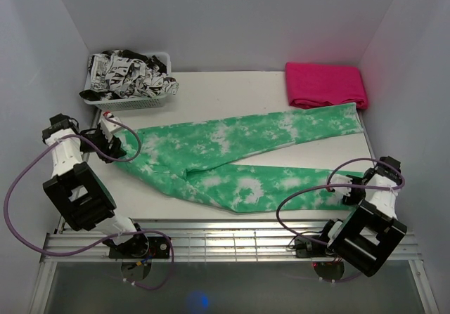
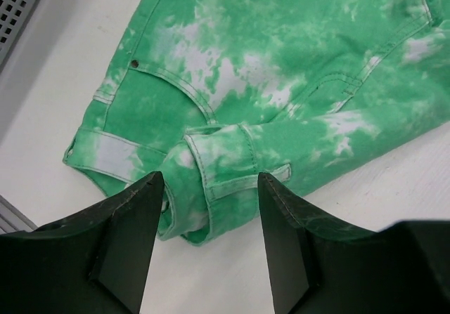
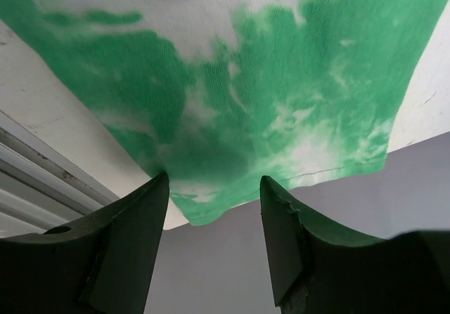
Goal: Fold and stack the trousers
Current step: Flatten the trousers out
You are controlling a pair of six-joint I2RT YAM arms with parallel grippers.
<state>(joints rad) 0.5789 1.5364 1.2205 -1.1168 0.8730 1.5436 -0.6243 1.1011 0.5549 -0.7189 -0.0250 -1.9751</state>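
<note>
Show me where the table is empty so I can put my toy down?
The biggest bare patch of table is at the far edge, between the basket and the folded pink cloth. A thinner wedge shows between the two legs of the green trousers, on the right. The trousers fill the middle.

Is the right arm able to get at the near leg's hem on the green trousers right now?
Probably yes: the right gripper is open with the hem of the green trousers just ahead of its fingertips, nothing between them.
</note>
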